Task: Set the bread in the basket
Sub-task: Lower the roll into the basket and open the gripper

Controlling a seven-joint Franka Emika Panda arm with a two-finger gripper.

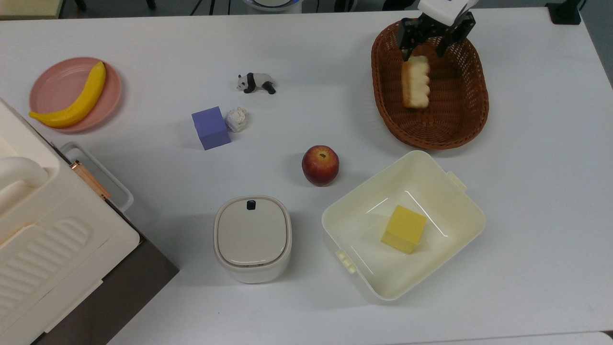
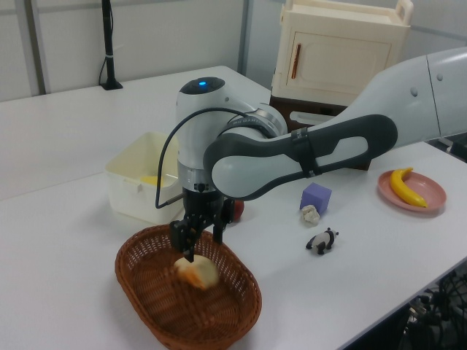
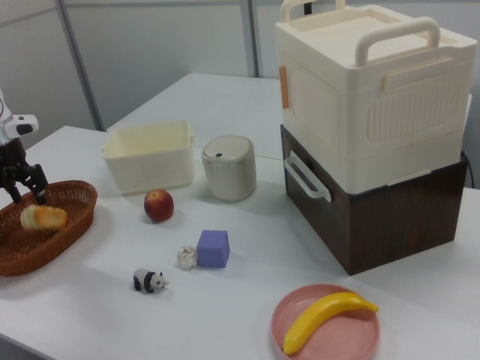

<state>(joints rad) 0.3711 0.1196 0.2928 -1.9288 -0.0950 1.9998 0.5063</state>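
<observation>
Placement step appears complete: small oblong toy loaf of bread [image 1: 414,82] lies on its side inside the large oval brown wicker basket [image 1: 471,112]. Gripper [image 1: 435,47] hovers just above it, fingers spread wide, holding nothing. Next move, by judgement: lift clear of the rim.

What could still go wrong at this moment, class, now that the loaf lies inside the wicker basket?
1. The open pincer hangs just above the bread; moving sideways instead of straight up, a fingertip might catch the loaf and drag it.
2. The pincer hangs low over the basket, near its far rim in the top view, so a sideways retreat could snag the weave and shift the basket.
</observation>
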